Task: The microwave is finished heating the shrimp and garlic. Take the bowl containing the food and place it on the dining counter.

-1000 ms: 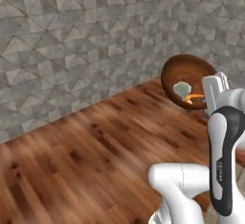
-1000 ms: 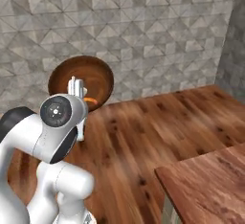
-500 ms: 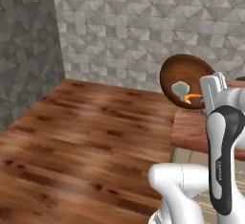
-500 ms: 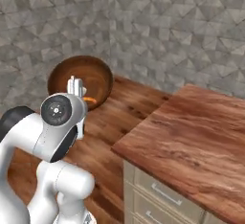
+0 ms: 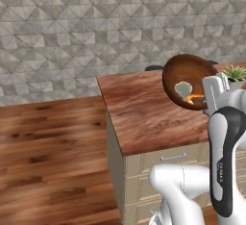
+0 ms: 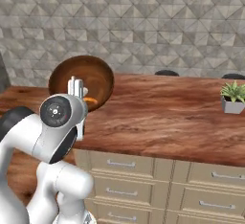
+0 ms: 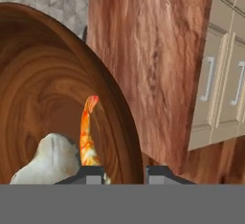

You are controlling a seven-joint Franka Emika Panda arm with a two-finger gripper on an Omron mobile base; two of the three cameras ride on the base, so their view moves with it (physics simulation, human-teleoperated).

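The glossy reddish-brown bowl (image 5: 188,75) hangs tilted in the air, in front of the dining counter (image 5: 144,111). My gripper (image 5: 208,103) is shut on its rim. Inside lie the pale garlic (image 5: 182,89) and the orange shrimp (image 5: 194,97). From the right base view the bowl (image 6: 86,77) stands before the counter's left end (image 6: 167,115), with the gripper (image 6: 76,90) in front of it and the shrimp (image 6: 91,101) peeking out. Close up, the bowl's rim (image 7: 112,98) runs between the gripper's (image 7: 124,173) tips, beside the shrimp (image 7: 87,129) and garlic (image 7: 50,158). The microwave is out of view.
A small potted plant (image 6: 233,97) stands on the counter's right part. Dark stool tops (image 6: 166,72) rise behind the counter's far edge. Beige drawers (image 6: 143,165) face me below the top. Wooden floor (image 5: 48,161) lies to the left, and a grey tiled wall (image 5: 96,27) stands behind.
The base has turned, so the whole scene shifted: bare floor gave way to the dining counter, now directly in front. The bowl stays held in the gripper at the same pose.
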